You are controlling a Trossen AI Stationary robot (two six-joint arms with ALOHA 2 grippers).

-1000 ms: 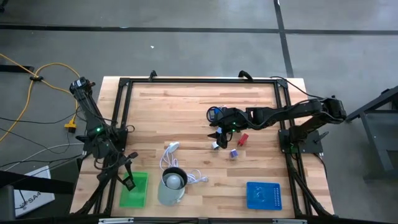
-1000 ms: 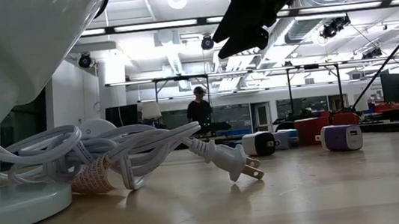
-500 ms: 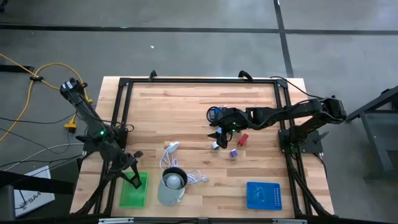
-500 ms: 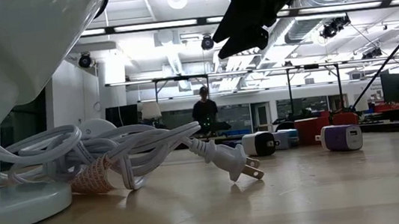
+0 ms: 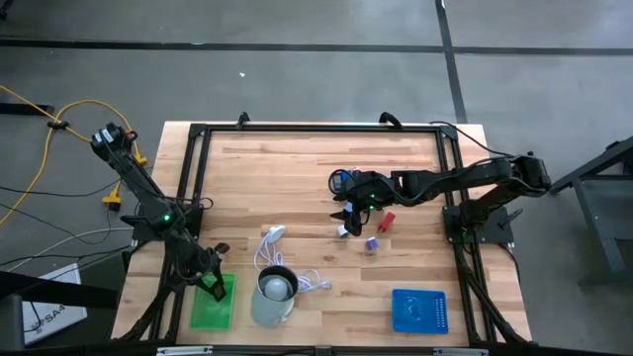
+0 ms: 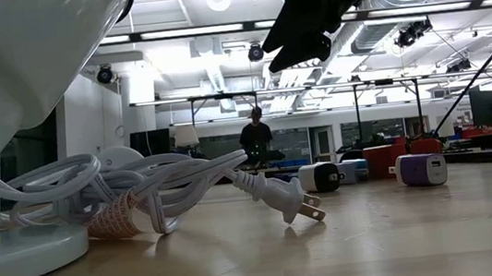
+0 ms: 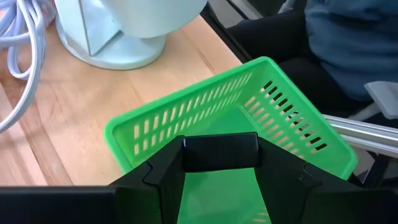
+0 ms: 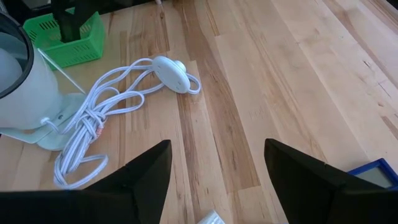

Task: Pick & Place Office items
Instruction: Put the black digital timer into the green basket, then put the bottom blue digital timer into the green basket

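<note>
Wooden table (image 5: 297, 178) inside a black frame, on a grey floor; in the low view a lit hall lies behind, with a person (image 6: 252, 137) standing far off. Left gripper (image 5: 211, 285) is over the green tray (image 5: 211, 307) at the near left edge, jaws clamped on a flat dark piece (image 7: 219, 152). Right gripper (image 5: 343, 213) hangs above mid-table, fingers (image 8: 134, 174) apart, nothing between them. Office items lie just beside it: a red block (image 5: 387, 220), a purple block (image 5: 372, 243), a white piece (image 5: 342, 231). Blue tray (image 5: 419, 310) sits near right. Lamp (image 5: 274, 294) and white cable (image 5: 269, 247) lie between the trays.
</note>
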